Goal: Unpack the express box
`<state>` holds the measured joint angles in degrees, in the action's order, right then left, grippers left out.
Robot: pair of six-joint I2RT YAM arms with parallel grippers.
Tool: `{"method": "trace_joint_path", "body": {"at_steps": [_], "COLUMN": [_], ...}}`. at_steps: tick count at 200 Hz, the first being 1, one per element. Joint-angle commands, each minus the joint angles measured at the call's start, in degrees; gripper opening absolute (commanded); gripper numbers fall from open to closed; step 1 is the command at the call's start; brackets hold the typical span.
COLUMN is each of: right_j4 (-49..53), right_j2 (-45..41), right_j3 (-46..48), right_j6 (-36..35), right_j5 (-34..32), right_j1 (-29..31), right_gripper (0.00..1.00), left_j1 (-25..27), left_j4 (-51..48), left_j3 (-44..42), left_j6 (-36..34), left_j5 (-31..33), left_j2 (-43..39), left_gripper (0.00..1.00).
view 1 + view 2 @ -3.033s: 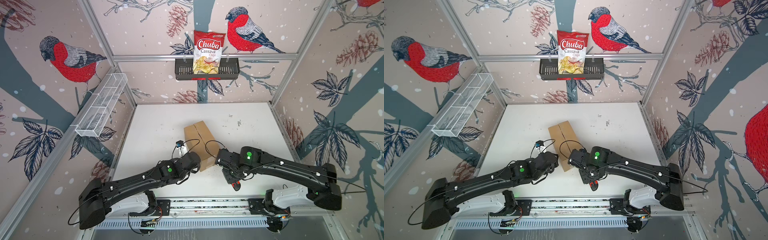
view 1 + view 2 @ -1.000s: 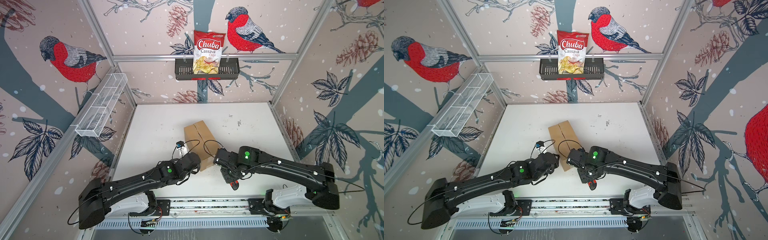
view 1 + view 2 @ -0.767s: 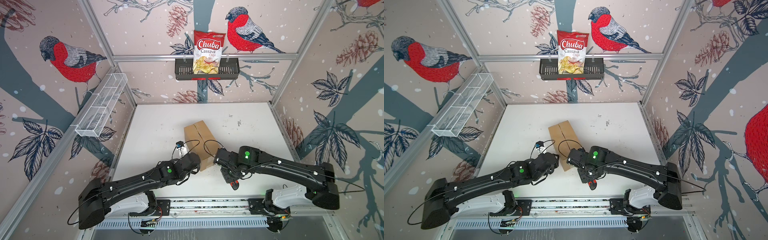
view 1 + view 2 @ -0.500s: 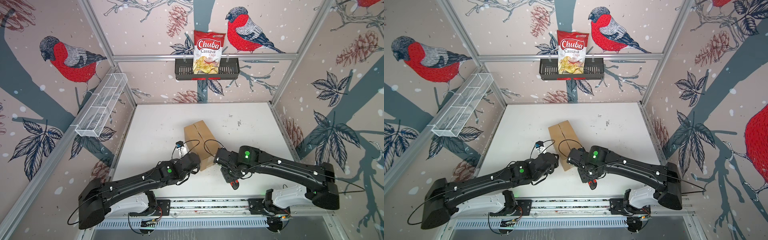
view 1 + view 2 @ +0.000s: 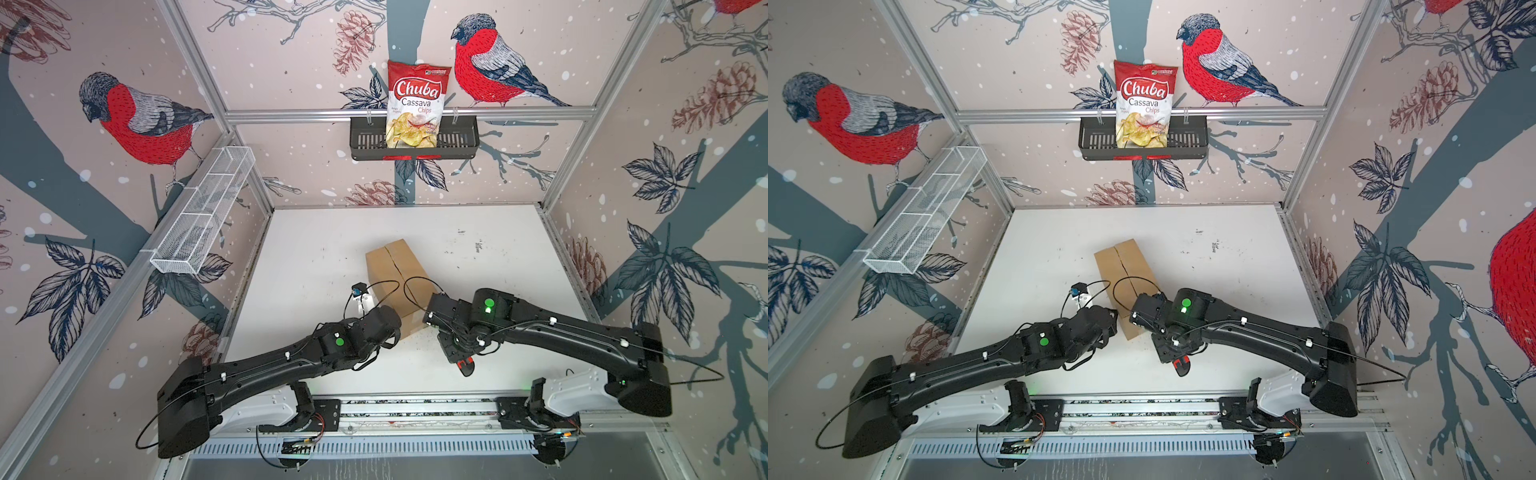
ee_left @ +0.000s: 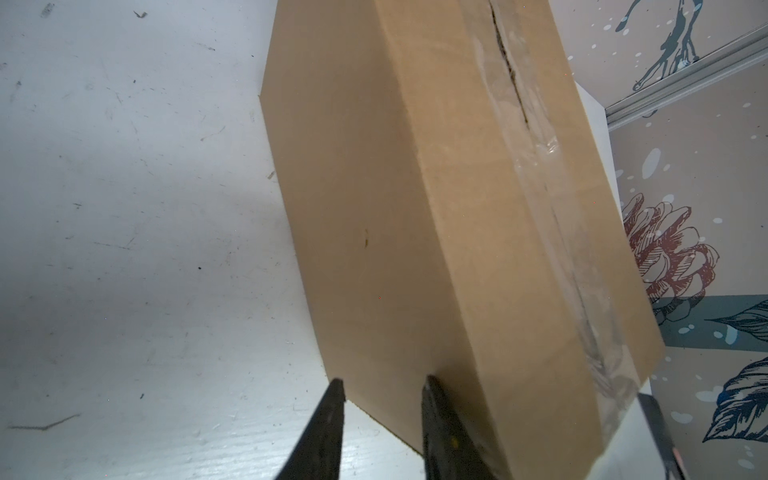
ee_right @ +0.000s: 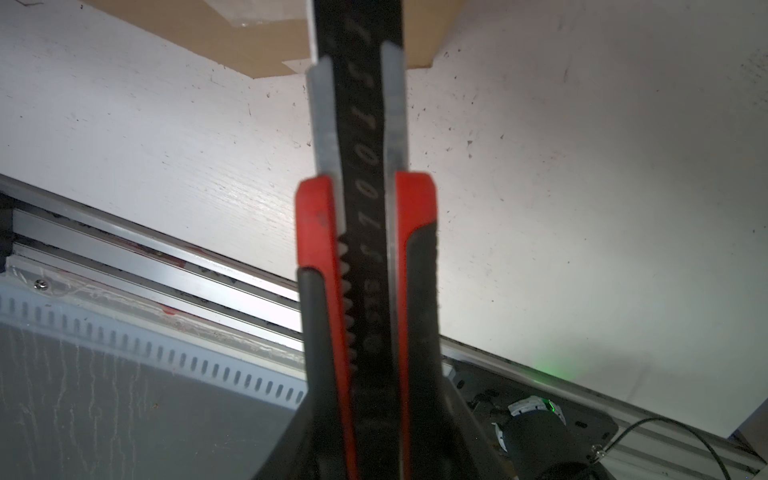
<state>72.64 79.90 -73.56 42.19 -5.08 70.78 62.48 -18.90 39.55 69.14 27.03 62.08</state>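
right gripper (image 7: pixel 374 440) is clamped on a red-and-black utility knife (image 7: pixel 365 257). the knife's front end reaches toward the near end of the express box (image 5: pixel 395 270). the blade tip runs out of the wrist picture, so i cannot tell whether it touches the cardboard. left gripper (image 6: pixel 380 415) has its jaws a narrow gap apart at the carton's near lower corner, with nothing between them. i cannot tell whether it touches the cardboard either.

the carton lies closed about mid-way across the white table (image 5: pixel 316 249), its long axis slanting away from the arms. clear tape (image 6: pixel 540 199) covers the centre seam, and a dark slit shows in the seam toward the far end.

the step in hand looks like slitting that tape. to do it well:
- set the left fingers (image 6: pixel 440 428) low against the side wall so the carton cannot slide or turn.
- run the blade shallow, along the seam only and away from the left arm, so the contents are spared.

the chuba cassava chips bag (image 5: pixel 417 104) in the black wall basket (image 5: pixel 457 137) and the white wire basket (image 5: pixel 203 216) are well apart from the work.
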Motion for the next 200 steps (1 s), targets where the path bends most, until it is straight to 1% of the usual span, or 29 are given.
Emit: {"method": "trace_joint_path", "body": {"at_steps": [1, 200], "right_j4": [0.6, 0.1], "right_j2": [0.6, 3.9], "right_j3": [-0.7, -3.1], "right_j6": [-0.4, -2.5], "right_j5": [-0.8, 0.0], "right_j1": [0.0, 0.0], "right_gripper": [0.06, 0.06], "left_j1": [0.1, 0.1], "left_j4": [2.4, 5.2], "left_j3": [-0.3, -0.2], "left_j6": [0.0, -1.0], "left_j5": [0.1, -0.3], "left_j2": [0.1, 1.3], "left_gripper": [0.33, 0.31]}}
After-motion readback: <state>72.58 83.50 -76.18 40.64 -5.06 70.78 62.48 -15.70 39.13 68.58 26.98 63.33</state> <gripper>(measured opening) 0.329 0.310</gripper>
